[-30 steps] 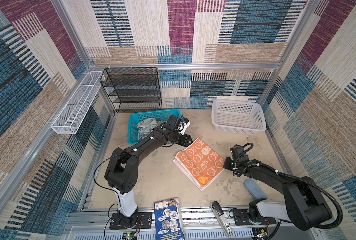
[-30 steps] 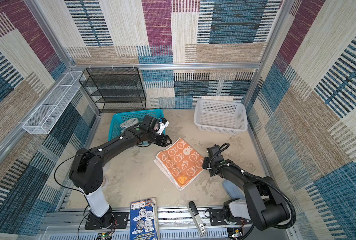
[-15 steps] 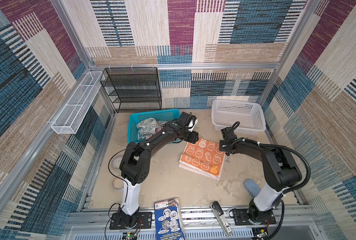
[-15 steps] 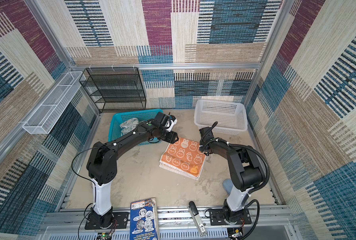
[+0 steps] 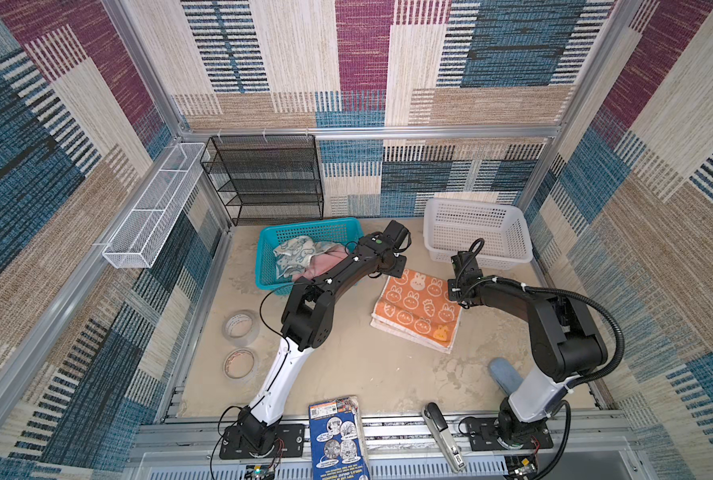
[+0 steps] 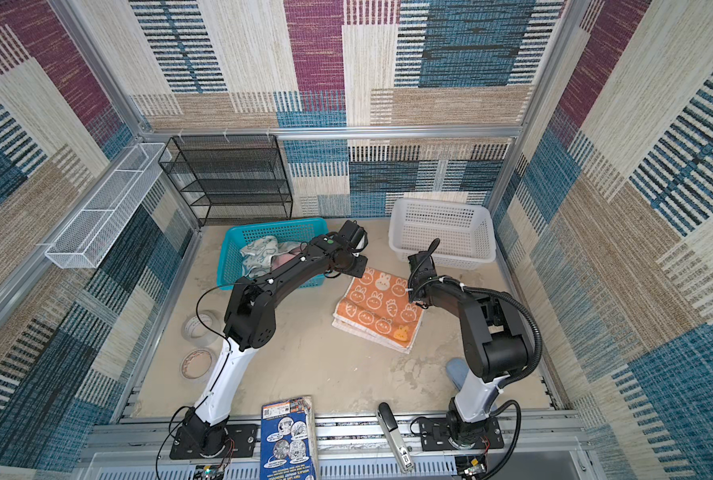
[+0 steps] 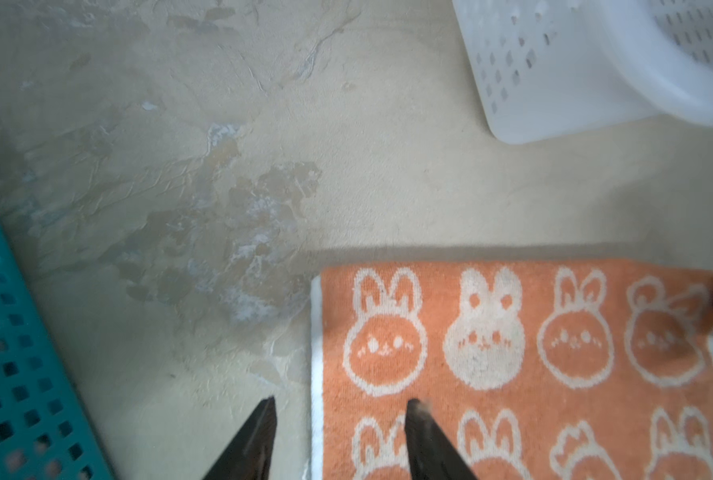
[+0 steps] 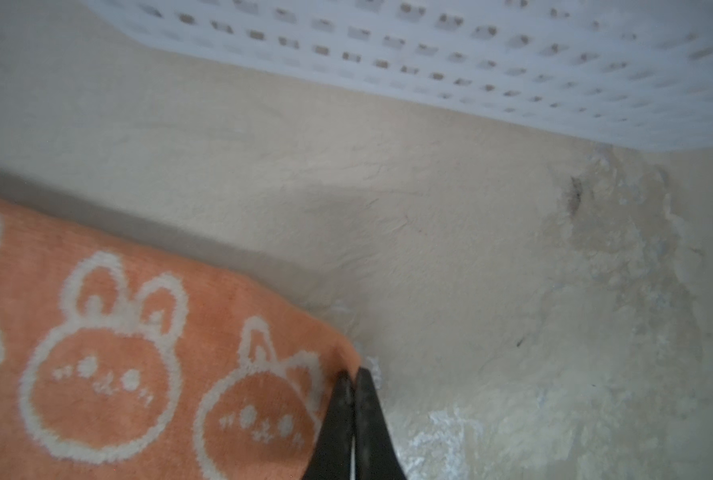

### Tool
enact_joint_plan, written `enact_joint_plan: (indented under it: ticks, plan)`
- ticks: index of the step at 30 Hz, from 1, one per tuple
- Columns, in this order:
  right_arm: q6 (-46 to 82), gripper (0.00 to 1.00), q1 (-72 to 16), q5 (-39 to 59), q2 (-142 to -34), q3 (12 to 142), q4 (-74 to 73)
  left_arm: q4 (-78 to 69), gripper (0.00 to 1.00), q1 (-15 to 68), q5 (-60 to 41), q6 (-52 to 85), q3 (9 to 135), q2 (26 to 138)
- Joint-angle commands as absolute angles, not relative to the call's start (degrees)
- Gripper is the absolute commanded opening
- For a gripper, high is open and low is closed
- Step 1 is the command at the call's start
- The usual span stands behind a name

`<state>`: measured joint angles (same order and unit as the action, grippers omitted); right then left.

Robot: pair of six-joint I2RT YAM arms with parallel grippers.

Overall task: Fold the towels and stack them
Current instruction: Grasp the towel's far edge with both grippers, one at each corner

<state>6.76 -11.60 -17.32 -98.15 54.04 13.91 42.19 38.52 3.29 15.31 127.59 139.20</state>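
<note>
one orange towel [image 5: 417, 309] has slid back — left gripper [image 7: 340, 405], right gripper [image 8: 352, 374] at corners.

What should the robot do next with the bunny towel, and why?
Probably open the right gripper and let go. The orange towel already lies folded flat, and the left gripper is open over the towel's edge, gripping nothing. The right one is shut and seems to pinch a corner of the towel, so releasing it would likely finish this fold.

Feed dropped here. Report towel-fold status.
Left gripper open, straddling orange towel edge. Right gripper shut at its corner. Blue towel, pink towel in teal basket. White basket close by, not touching.
</note>
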Motion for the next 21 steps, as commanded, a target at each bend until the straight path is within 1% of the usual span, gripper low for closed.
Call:
enact_joint_plan:
  ticks: [1, 10, 16, 21]
  plan:
    - [5.7, 0.00, -11.6, -13.8, -97.2, 53.0, 9.9, 43.9, 0.54, 38.5, 4.6, 18.0, 131.8, 142.2]
    - [5.7, 0.00, -11.6, -11.4, -95.7, 52.5, 8.8, 43.9, 0.46, 38.0, 4.1, 20.1, 137.9, 148.4]
    - [5.6, 0.00, -11.7, -9.9, -94.7, 52.0, 8.4, 42.8, 0.39, 37.5, 3.4, 21.6, 139.0, 151.4]
    - [5.5, 0.00, -11.7, -9.7, -94.7, 51.9, 8.4, 42.7, 0.38, 37.4, 4.7, 21.7, 139.4, 152.1]
